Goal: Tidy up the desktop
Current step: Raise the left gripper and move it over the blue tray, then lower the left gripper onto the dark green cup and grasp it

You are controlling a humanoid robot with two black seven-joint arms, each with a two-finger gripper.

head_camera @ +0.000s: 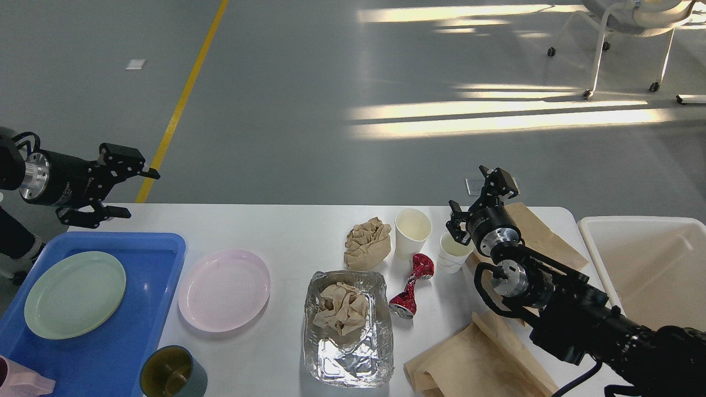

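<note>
The white desktop (287, 226) carries a pink plate (224, 289), a foil tray (347, 328) with crumpled brown paper (342, 307) in it, a brown paper wad (367, 243), a large paper cup (412, 231), a small paper cup (455, 252) and a crushed red can (412, 285). My left gripper (134, 193) is open and empty, above the table's far left corner beyond the blue tray (160, 259). My right gripper (477, 197) is open and empty, just above and behind the small cup.
A green plate (75, 293) lies in the blue tray. A dark green mug (172, 374) stands at the front edge. Brown paper bags lie under my right arm (538, 231) and at the front right (474, 364). A cream-white bin (651, 264) stands right of the table.
</note>
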